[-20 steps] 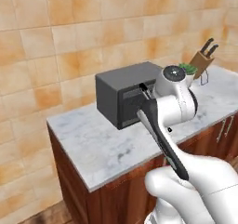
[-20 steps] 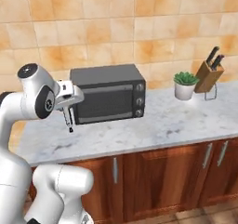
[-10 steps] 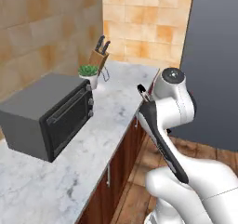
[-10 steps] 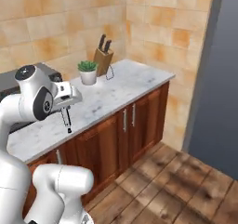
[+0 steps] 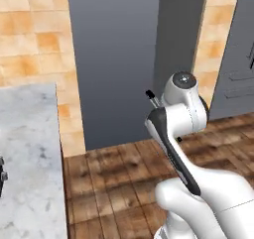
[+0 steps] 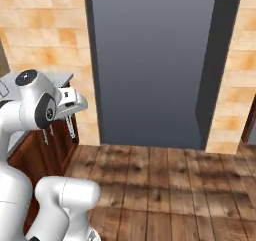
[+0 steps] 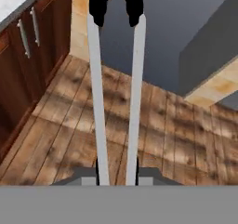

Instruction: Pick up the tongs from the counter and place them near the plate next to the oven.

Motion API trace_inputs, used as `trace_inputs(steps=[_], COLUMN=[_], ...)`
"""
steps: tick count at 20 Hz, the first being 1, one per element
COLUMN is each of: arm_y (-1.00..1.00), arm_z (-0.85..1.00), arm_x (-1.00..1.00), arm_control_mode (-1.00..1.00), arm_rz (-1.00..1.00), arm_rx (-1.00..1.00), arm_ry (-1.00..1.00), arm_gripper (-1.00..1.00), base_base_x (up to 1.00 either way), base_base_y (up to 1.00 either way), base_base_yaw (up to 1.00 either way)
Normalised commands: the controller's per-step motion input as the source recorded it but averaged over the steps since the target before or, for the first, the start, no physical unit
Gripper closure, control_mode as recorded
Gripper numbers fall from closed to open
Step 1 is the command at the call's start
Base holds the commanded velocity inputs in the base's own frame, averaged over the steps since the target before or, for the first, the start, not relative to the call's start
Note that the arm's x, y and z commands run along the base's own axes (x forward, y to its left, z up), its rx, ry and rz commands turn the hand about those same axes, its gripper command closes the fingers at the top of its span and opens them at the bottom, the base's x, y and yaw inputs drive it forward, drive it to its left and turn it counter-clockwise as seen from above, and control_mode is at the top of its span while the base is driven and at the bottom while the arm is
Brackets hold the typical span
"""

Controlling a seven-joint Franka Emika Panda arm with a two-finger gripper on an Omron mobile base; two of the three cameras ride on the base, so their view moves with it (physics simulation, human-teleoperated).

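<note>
The gripper (image 7: 117, 174) was squeezed shut on the tongs (image 7: 116, 93), which hung above the wooden floor (image 7: 153, 125), beside the dark cabinets (image 7: 32, 56) under the counter (image 5: 30, 149).

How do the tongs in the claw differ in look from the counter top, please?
The tongs are two thin silvery-grey arms with black tips, held over the wooden floor; the counter is a broad, flat, veined white-grey marble slab. The tongs hang in the claw; the counter sits on dark wooden cabinets. Both are pale grey.
</note>
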Motion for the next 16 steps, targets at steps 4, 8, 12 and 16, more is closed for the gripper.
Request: trace_inputs(steps=[4, 8, 12, 16], arm_y=[0.00, 0.00, 0.00, 0.00], arm_z=[0.00, 0.00, 0.00, 0.00], arm_x=[0.00, 0.00, 0.00, 0.00], arm_control_mode=[1.00, 1.00, 1.00, 1.00], arm_rz=[0.00, 0.00, 0.00, 0.00], arm_rx=[0.00, 0.00, 0.00, 0.00], arm_ry=[0.00, 0.00, 0.00, 0.00], arm_gripper=[1.00, 1.00, 1.00, 1.00], base_base_x=[0.00, 0.00, 0.19, 0.46], base_base_y=[0.00, 0.00, 0.00, 0.00], base_base_yaw=[-0.99, -0.98, -0.91, -0.82])
